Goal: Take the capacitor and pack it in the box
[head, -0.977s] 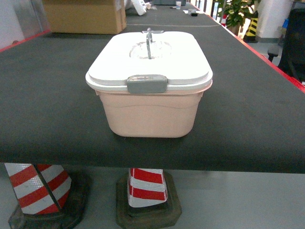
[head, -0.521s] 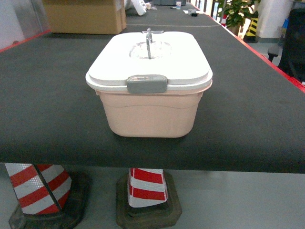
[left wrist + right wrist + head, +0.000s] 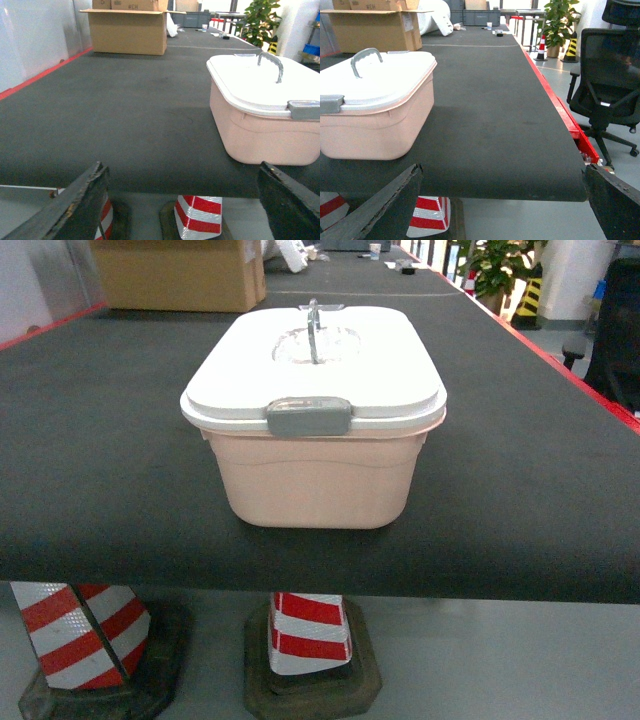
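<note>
Box point(image 3: 314, 420) sits near the front edge of the black table point(image 3: 100, 460), roughly centred in the head view, lid point(image 3: 315, 355) shut, grey latch point(image 3: 308, 416) facing the robot and down over the rim, grey handle point(image 3: 313, 328) standing up on the lid; no capacitor visible in any view; bare table surface runs wide on both sides of the box and far behind it; table's right edge has a red strip point(image 3: 555, 100), left edge likewise; cardboard carton point(image 3: 180, 275) at the far left of the table, well apart from the box; office chair point(image 3: 610, 85) on the floor off the right edge; potted plant point(image 3: 555, 22) further back; striped cones point(image 3: 310, 640) under the front edge. Left gripper point(image 3: 185, 205) below and in front of the table edge, fingers spread wide, nothing between them, box up to its right; right gripper point(image 3: 505, 205) same posture, fingers apart and empty, box up to its left; both well clear of the box.
</note>
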